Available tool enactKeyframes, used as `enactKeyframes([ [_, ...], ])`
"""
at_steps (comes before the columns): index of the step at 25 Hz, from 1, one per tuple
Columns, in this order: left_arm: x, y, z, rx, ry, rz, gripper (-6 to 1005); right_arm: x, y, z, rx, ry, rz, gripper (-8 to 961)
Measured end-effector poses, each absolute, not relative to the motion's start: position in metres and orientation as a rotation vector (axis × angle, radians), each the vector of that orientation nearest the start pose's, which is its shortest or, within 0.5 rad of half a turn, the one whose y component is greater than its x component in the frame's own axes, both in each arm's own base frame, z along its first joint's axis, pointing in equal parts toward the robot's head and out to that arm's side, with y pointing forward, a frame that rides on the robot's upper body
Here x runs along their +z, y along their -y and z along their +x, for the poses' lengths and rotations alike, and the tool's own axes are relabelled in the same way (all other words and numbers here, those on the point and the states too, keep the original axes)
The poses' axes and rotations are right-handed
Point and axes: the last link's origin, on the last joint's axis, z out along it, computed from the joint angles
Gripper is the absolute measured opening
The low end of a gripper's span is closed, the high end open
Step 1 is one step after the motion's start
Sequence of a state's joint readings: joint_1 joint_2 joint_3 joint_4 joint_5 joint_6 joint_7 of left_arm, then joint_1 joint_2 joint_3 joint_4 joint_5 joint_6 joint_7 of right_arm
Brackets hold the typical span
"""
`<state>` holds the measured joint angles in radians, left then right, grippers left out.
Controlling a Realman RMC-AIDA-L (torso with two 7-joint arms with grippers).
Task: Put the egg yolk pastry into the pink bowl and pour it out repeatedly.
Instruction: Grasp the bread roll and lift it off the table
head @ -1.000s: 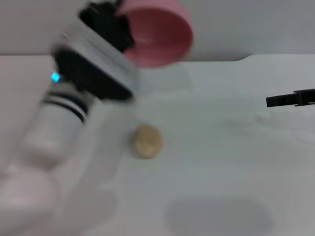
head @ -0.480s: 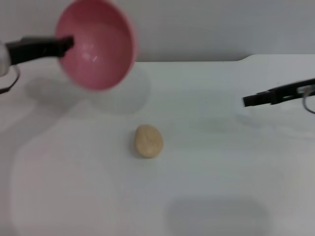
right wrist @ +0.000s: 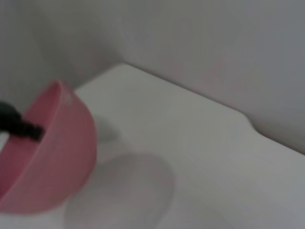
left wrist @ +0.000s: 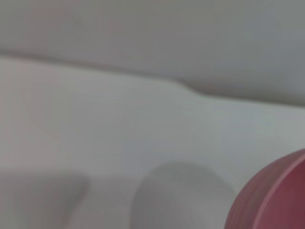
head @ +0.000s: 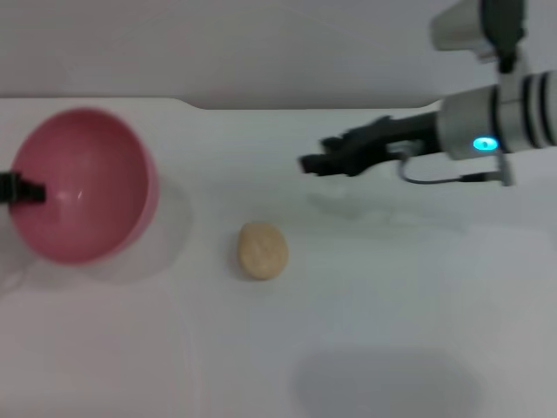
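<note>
Egg yolk pastry (head: 261, 251), likely soft and crumbly: grasp gently across its middle. Right gripper (head: 315, 163) finger spacing indiscernible; left gripper (head: 17, 189) pinches the pink bowl (head: 83, 185).

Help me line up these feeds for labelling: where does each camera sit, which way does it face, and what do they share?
Head view: up on the robot's head, looking forward and down at the white table; shows the egg yolk pastry, left gripper at the pink bowl, and right gripper.
Left wrist view: on the left arm, facing table and wall; no fingers show, only the bowl's edge.
Right wrist view: on the right arm, facing the bowl across the table.
All three share the bowl.
</note>
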<state>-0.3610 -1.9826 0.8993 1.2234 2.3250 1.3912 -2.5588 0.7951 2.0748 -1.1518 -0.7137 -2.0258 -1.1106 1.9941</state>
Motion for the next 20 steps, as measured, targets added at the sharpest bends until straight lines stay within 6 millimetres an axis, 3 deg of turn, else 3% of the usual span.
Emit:
enactKeyframes([
  [7,0.093,-0.317,-0.310,0.058,1.608,-2.028,-1,-0.082,-0.417,0.148,0.195,-0.776,-2.771,505],
  [15,0.087,-0.318,-0.291,0.162,1.575,-2.056,-1,-0.105,-0.403,0.149,0.140,-0.791,-2.824,511],
  [17,0.086,-0.319,-0.290,0.161,1.569,-2.061,-2,-0.107,-0.401,0.151,0.124,-0.793,-2.831,660],
  [20,0.085,-0.323,-0.285,0.164,1.556,-2.074,-2,-0.114,-0.394,0.159,0.068,-0.795,-2.847,659],
])
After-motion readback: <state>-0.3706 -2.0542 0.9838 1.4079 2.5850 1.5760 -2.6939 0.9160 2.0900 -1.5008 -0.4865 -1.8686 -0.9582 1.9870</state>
